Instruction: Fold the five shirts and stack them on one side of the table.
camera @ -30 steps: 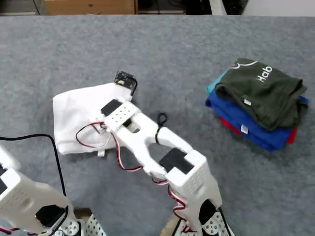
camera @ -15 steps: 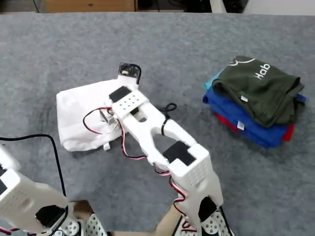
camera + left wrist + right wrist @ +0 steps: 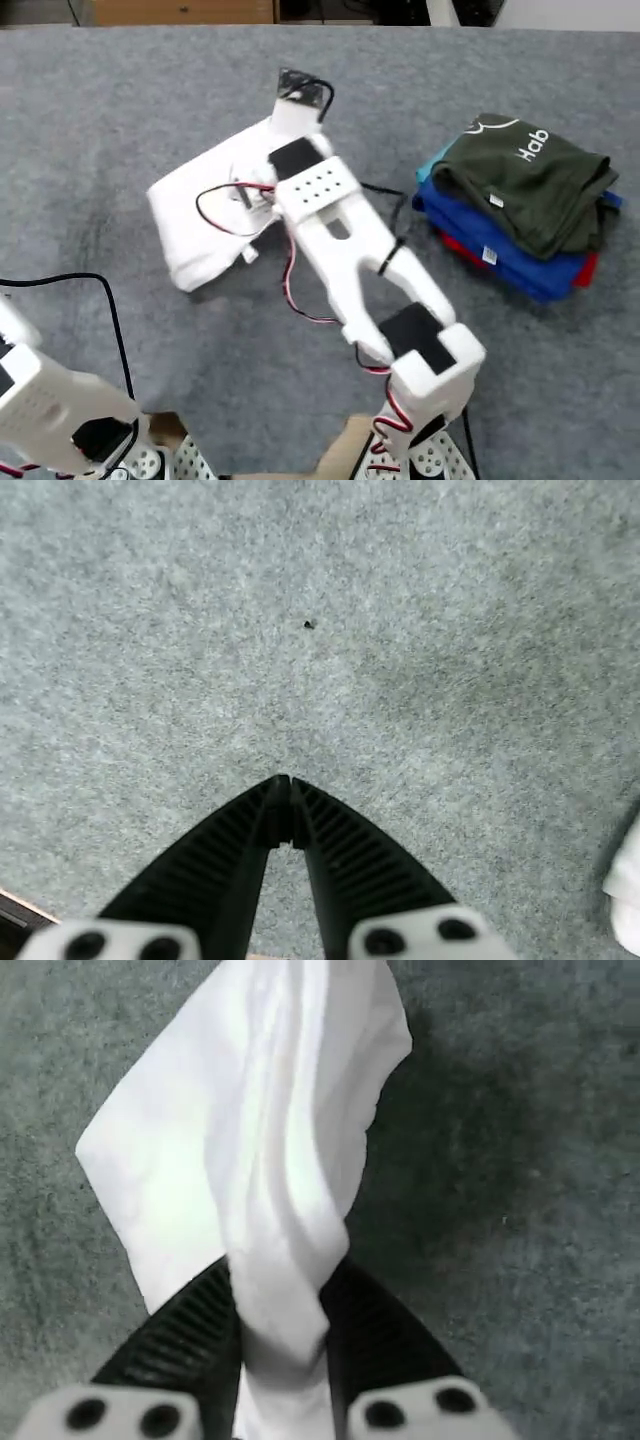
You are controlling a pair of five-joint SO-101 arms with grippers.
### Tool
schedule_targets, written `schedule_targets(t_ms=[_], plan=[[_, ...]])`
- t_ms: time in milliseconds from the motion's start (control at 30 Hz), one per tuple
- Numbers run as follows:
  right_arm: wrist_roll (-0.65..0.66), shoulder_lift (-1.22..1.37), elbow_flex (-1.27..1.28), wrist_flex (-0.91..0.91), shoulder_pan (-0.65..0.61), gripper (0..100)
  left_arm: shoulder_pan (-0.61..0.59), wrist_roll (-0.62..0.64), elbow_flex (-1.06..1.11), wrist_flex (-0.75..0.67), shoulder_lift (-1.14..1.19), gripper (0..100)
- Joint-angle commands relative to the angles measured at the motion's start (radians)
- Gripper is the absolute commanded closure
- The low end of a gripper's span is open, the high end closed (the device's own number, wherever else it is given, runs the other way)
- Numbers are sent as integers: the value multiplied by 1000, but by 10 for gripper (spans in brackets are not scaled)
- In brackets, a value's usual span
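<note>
Right gripper point(image 3: 280, 1295) clamped on white shirt point(image 3: 250, 1150); left gripper point(image 3: 283, 790) tips together above table point(image 3: 420, 620)

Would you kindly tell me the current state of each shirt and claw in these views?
white shirt: loosely folded, one edge pinched in the right claw.
shirt stack: folded, piled, dark green on top.
right claw: shut on the white shirt.
left claw: shut, empty, over the bare table.
</note>
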Motion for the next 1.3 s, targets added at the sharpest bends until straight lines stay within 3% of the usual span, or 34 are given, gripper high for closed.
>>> schedule_targets(t_ms=[0, 533, 933, 1267], plan=[[31, -97, -71, 18, 51, 995, -11, -9, -3, -2, -47, 981], [213, -116, -463, 157, 499, 995, -52, -11, -3, -6, -47, 981], [345, -116, -472, 187, 854, 995, -55, -43, -5, -6, -47, 981], [416, -124, -472, 245, 997, 995, -49, -43, -6, -6, -48, 981]])
